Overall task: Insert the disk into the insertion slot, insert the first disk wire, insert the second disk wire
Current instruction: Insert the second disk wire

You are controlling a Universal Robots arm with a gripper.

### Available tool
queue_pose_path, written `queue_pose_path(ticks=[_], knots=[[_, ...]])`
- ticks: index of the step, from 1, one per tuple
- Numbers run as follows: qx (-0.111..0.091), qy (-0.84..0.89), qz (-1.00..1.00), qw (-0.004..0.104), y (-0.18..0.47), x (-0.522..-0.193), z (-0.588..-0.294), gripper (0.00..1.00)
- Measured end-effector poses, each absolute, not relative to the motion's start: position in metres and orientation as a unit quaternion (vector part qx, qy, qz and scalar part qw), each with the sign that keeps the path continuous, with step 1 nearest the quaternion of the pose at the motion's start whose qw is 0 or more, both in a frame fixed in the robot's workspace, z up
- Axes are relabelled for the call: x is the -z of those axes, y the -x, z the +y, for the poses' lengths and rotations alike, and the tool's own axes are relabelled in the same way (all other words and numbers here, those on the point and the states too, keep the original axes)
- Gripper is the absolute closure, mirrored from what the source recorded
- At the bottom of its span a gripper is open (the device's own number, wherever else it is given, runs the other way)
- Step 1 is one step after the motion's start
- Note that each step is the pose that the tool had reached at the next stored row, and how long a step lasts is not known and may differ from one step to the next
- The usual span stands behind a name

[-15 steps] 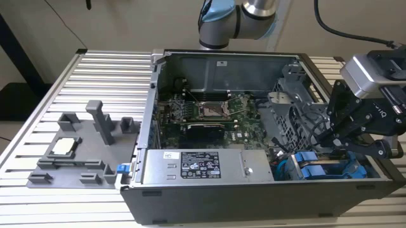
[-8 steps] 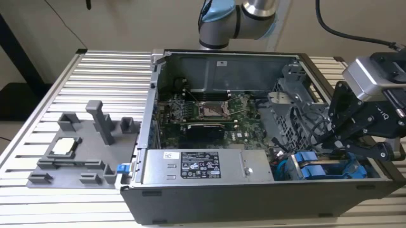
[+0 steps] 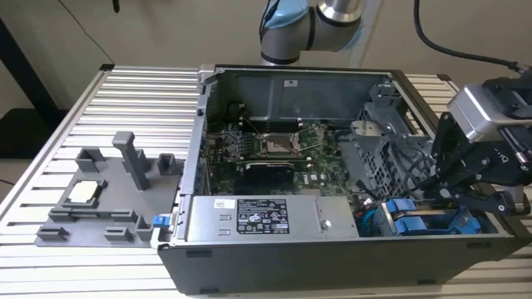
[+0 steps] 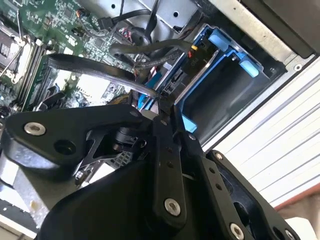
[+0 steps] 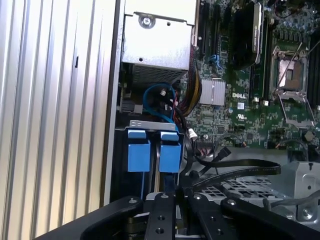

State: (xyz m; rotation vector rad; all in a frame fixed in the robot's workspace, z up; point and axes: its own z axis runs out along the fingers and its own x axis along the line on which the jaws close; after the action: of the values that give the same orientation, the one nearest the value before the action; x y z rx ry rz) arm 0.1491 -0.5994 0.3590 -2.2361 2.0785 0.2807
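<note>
Inside the open computer case, my gripper hangs at the drive cage by the exterior view's right. Its black fingers are pinched together on the end of a flat black disk wire, which curves off over the motherboard. The disk's blue carrier sits down in the blue-edged insertion slot, right in front of my gripper. Another blue-fronted unit stands beside it. In the exterior view both blue fronts lie just below the fingers.
The grey power supply fills the case's near side, with the motherboard behind it. Loose black and blue cables crowd the gap by the cage. A grey fixture plate lies on the slatted table at the exterior view's left.
</note>
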Motion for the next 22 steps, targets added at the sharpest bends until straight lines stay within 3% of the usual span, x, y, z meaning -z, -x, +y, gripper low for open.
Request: queue_pose_path(ticks=[8, 9, 10, 22], knots=[[-0.092, 0.729, 0.677, 0.04, -0.156, -0.355, -0.6, 0.84], [-0.094, 0.728, 0.678, 0.042, -0.156, -0.354, -0.6, 0.84], [-0.101, 0.725, 0.68, 0.052, -0.156, -0.351, -0.599, 0.84], [-0.099, 0.704, 0.701, 0.055, -0.156, -0.342, -0.602, 0.84]])
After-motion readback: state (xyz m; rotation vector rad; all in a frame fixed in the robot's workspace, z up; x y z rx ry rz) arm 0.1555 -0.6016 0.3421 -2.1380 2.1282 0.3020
